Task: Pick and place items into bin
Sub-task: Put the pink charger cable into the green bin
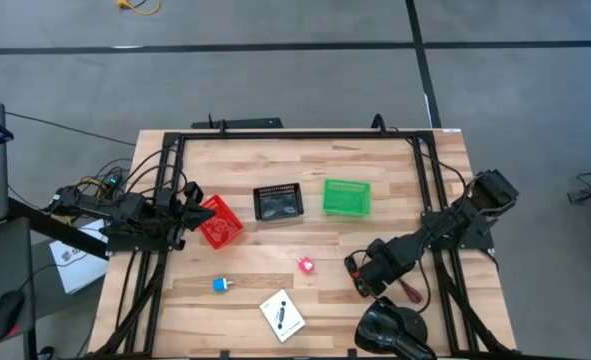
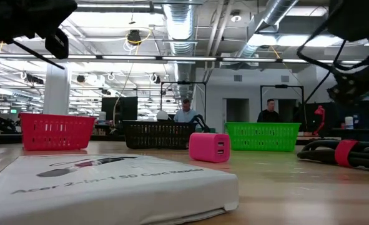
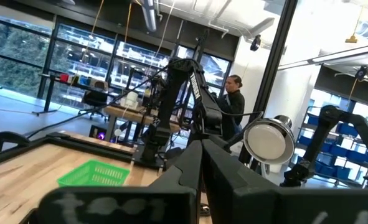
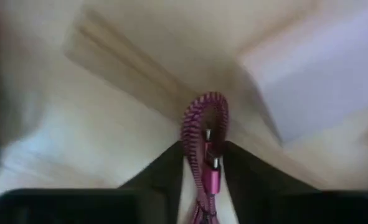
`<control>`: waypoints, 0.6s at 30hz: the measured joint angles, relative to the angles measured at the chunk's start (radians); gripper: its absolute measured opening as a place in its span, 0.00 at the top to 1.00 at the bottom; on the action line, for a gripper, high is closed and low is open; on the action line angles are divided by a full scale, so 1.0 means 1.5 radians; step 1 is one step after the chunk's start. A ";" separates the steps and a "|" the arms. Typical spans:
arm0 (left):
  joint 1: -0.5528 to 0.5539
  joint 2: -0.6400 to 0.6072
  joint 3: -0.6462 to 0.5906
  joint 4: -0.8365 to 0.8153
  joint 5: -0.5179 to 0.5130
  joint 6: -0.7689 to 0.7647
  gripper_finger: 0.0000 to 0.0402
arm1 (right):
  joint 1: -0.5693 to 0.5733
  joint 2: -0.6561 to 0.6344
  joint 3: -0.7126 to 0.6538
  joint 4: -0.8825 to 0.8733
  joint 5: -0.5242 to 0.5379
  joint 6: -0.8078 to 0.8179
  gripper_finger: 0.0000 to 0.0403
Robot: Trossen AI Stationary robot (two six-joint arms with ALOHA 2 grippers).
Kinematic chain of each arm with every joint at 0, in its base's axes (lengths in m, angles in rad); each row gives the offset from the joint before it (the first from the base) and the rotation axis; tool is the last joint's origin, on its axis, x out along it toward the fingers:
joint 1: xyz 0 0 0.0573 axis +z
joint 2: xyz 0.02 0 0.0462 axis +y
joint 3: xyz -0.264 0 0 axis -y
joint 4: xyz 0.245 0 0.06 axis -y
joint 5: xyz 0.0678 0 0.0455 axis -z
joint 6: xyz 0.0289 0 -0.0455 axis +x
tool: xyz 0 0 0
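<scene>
My right gripper (image 1: 359, 276) hovers over the table's right part and is shut on a magenta braided cable (image 4: 203, 121). On the wood lie a pink-red piece (image 1: 306, 265), which is the pink cube (image 2: 209, 147) in the low view, a tiny blue piece (image 1: 221, 285), and a white card with a black mark (image 1: 282, 315). Red bin (image 1: 220, 222), black bin (image 1: 279, 202) and green bin (image 1: 347, 197) stand in a row. My left gripper (image 1: 197, 210) waits shut beside the red bin, holding nothing. My right gripper pinches the folded magenta cable between its two fingers (image 4: 171, 163), just behind the bend (image 4: 199, 163). Several strands lie side by side in the hold. The looped end (image 4: 208, 99) sticks out past the fingertips, above the table.
A big glossy black rounded lump (image 1: 390, 330) sits at the near right corner, close to the right arm. A black frame (image 1: 295, 135) runs around the table. People stand in the room beyond the far edge. Bare wood lies between the bins and the loose items.
</scene>
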 joint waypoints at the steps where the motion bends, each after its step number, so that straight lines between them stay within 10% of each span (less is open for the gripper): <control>1: 0.000 0.000 0.000 0.000 0.000 0.000 1.00 | -0.001 -0.007 0.000 0.006 0.007 0.000 0.85; 18: 0.000 0.000 0.000 0.001 -0.002 0.002 1.00 | -0.099 -0.144 0.002 0.062 0.299 -0.231 0.95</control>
